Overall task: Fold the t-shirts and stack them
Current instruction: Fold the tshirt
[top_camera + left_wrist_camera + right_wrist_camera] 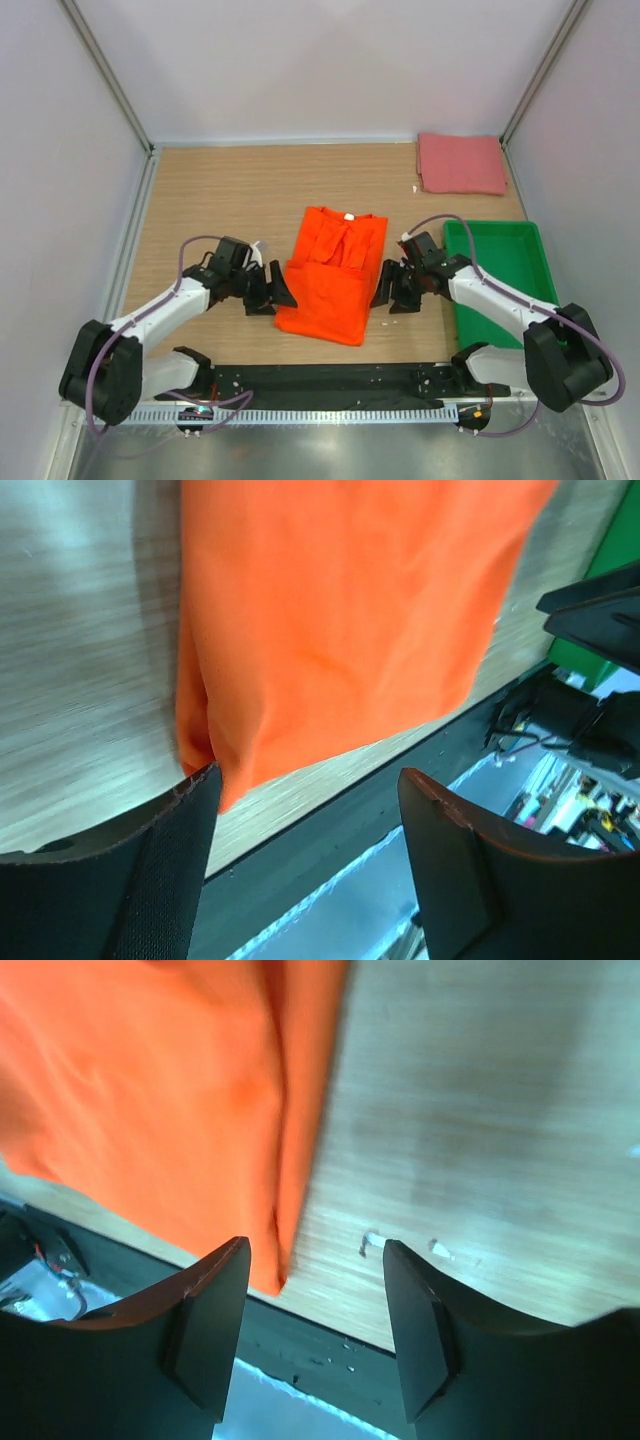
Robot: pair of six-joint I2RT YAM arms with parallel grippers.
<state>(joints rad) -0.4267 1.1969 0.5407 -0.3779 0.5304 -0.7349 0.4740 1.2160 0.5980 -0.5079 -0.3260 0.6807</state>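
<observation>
Orange t-shirt (332,280): lies flat in the middle of the tabletop (220,190), sides folded in, collar toward the far side.
Pink-red t-shirt (460,163): folded, in the far right corner, well apart from the orange one.
Left claw (272,292): just beside the orange shirt's left edge, jaws wide, holding nothing.
Right claw (393,290): just beside its right edge, jaws wide, also empty.
Green tray (505,258): on the right, near the right arm.

Overhead view looks down; both wrist views, close and low, share the orange shirt (333,275)
</observation>
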